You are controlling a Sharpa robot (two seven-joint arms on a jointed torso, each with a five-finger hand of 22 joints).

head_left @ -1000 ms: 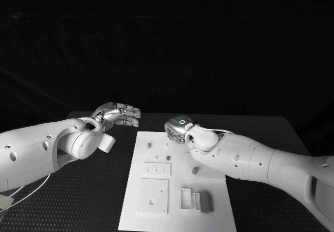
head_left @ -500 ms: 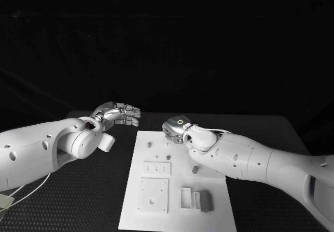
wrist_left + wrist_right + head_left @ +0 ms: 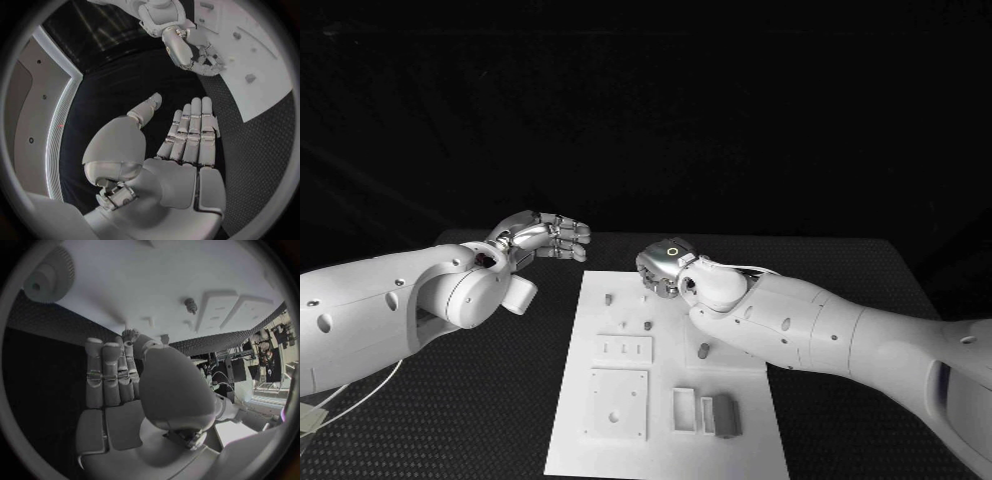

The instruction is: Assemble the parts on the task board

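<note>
Head view: a white task board point(image 3: 661, 370) lies lengthwise on the black counter point(image 3: 473, 420), carrying small grey parts point(image 3: 704, 351) and a grey block point(image 3: 724, 415) beside two white trays near its front. The left hand point(image 3: 545, 238) hovers off the board's far left corner, fingers extended, holding nothing. The right hand point(image 3: 664, 267) sits over the board's far end; its grip cannot be told here.

Left wrist view: the left hand point(image 3: 181, 145) is flat, fingers together and extended, empty, above the counter.

Right wrist view: the right hand point(image 3: 119, 375) has straight fingers reaching the board's point(image 3: 156, 285) edge, holding a small peg at the fingertips.
</note>
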